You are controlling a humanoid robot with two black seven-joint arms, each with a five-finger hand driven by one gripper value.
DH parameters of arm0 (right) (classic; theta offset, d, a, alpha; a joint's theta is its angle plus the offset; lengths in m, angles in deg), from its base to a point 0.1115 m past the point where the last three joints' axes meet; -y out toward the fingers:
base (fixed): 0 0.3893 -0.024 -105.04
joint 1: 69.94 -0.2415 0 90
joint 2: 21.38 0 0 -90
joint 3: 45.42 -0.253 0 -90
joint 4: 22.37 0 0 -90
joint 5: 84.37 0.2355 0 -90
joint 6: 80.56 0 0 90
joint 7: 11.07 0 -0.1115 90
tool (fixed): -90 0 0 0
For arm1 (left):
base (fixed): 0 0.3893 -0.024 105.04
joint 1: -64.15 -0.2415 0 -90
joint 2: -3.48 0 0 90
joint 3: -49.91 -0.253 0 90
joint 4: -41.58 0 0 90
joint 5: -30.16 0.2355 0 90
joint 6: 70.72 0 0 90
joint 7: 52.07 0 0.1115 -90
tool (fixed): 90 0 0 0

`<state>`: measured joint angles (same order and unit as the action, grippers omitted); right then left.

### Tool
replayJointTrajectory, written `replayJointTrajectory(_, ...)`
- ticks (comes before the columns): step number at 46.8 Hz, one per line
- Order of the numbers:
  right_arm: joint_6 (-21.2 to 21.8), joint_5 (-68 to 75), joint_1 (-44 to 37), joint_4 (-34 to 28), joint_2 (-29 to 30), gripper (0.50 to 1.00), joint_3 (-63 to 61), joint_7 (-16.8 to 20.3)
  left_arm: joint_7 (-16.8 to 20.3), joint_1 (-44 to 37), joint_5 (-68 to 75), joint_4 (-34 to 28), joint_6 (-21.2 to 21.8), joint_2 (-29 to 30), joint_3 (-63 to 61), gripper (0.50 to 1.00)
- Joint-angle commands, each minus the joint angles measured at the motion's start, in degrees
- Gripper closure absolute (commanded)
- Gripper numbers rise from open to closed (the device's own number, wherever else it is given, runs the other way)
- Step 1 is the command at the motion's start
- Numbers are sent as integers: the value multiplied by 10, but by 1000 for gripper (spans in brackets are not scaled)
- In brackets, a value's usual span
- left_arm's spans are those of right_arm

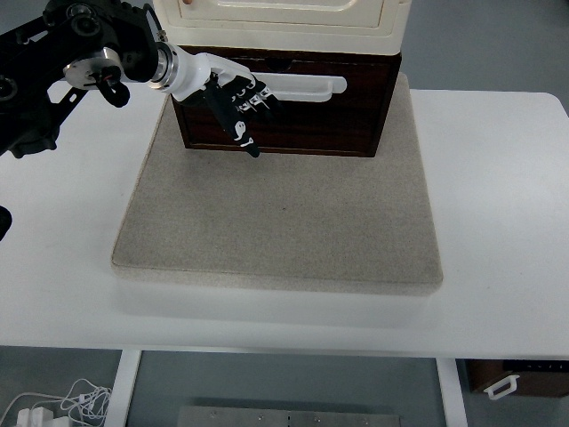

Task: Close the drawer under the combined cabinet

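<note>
A cream cabinet (293, 22) stands at the back on a grey mat (284, 213). Under it is a dark brown wooden drawer (320, 111) with a white bar handle (307, 86). The drawer front sticks out only slightly beyond the cabinet. My left hand (236, 107), white with black fingers, comes in from the upper left. Its fingers (242, 133) are relaxed and rest against the left part of the drawer front, over the handle's left end. It holds nothing. The right arm is out of view.
The mat lies on a white table (498, 222). My black left arm (62, 62) fills the upper left corner. Below the table's front edge are white cables (62, 405) at left and a brown box (524, 378) at right.
</note>
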<state>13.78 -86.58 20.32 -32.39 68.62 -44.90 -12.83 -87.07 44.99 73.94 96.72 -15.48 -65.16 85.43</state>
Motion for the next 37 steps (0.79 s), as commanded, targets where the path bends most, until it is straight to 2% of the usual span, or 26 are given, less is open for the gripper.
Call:
replayJointTrajectory(1, 1, 0, 0, 0, 0, 548, 0, 0, 0, 0, -1, -5, 0, 1, 0, 506)
replayJointTrajectory(18, 0, 1, 0, 0, 0, 548, 0, 0, 0, -1, -33, 8, -2, -3, 55, 500)
replayJointTrajectory(37, 0, 0, 0, 0, 0, 548, 0, 0, 0, -2, -178, 40, -2, -4, 107, 500)
